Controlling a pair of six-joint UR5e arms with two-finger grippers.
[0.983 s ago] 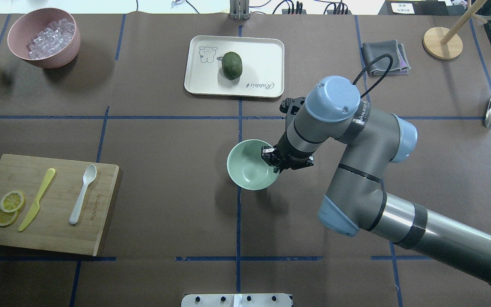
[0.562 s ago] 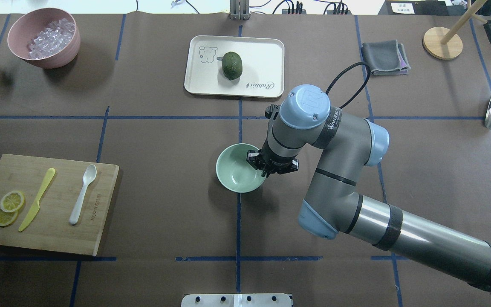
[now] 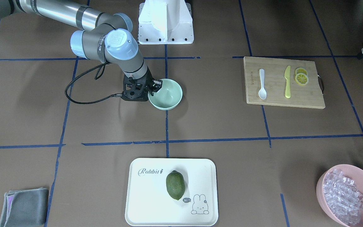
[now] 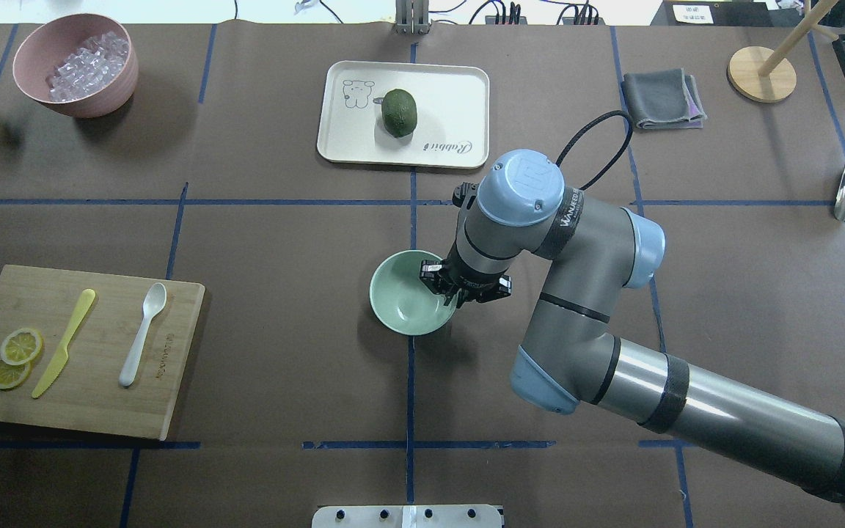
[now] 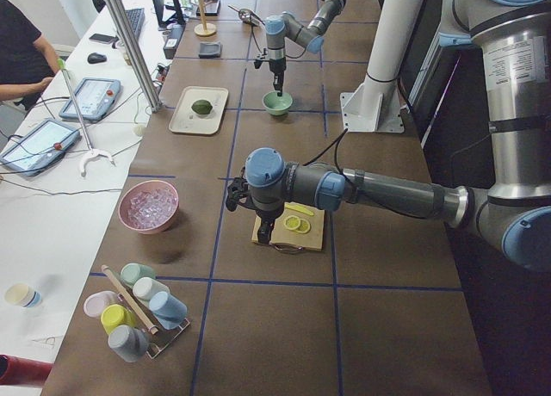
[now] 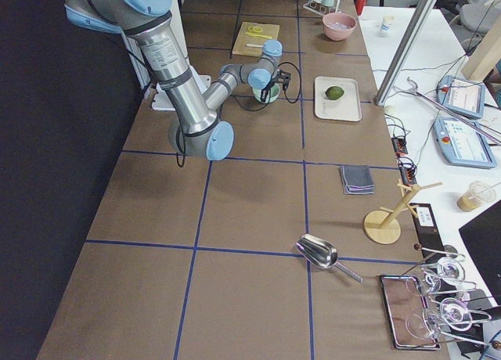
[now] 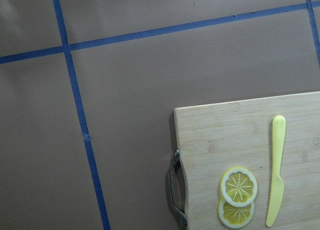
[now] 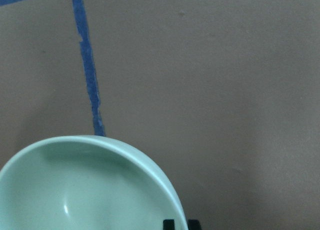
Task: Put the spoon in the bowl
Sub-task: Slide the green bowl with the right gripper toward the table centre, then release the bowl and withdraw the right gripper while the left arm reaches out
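Spoon (image 4: pixel 142 334) status: lies flat on the cutting board (image 4: pixel 92 414), scoop pointing away from the robot, handle toward it. The yellow knife (image 4: pixel 63 343) lies beside it, apart and not touching, and the lemon slices (image 4: pixel 15 356) are beyond that. Spoon and bowl (image 4: pixel 404 312) are well apart; the bowl sits empty near the table's centre line.

Right gripper (image 4: pixel 458 290): at the bowl's rim on the side nearer its own arm, jaws nearly closed with the rim between them. The wrist view shows two dark fingertips (image 8: pixel 169 223) close together at that rim. Reads as a pinch on the bowl wall.

Left gripper (image 5: pixel 262 238): seen in the left side view and at the front view's edge, hanging over the board's end. Wide open. Its wrist camera looks down on the knife, the lemon slices and the board's handle; the spoon is out of that frame.

Handling judgement: the spoon is likely very light, stiff, thin and smooth, so it could skid or flip under an off-centre touch. The low profile leaves little to grab. Best hold looks like mid-handle, fingers closing across its narrow width, straight down. The knife side has room for a finger. The bowl is also light and may slide when the spoon drops in.
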